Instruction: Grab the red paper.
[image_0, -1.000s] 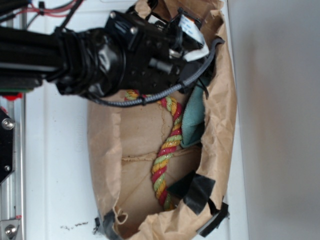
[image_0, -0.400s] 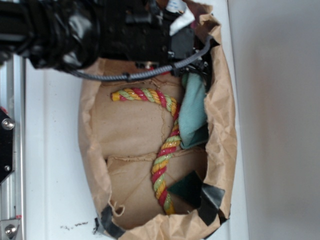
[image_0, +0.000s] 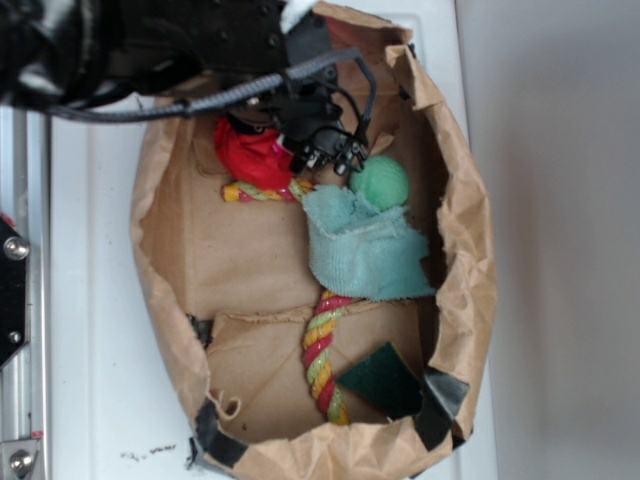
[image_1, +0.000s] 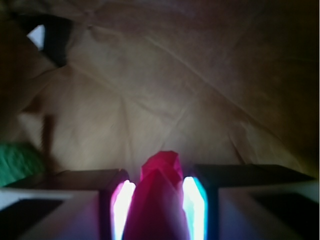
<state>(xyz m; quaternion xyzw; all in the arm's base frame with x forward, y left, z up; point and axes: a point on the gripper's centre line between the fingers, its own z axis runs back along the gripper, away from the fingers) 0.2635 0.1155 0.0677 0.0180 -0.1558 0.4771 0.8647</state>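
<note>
The gripper (image_1: 159, 200) is clamped on the red paper (image_1: 158, 197), which sticks up between its two fingers in the wrist view. From outside, the red paper (image_0: 252, 155) sits in the upper left of the brown paper bag (image_0: 455, 300). I think the grab looks made, and only lifting it out is left. In the bag I count one red paper, one green ball (image_0: 380, 183), one colored rope (image_0: 322, 355), one blue-green cloth (image_0: 365, 250) and one dark green square.

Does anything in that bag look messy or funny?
Yes. The brown paper bag has torn, crumpled edges patched with black tape. The teal cloth lies bunched over the striped rope.
</note>
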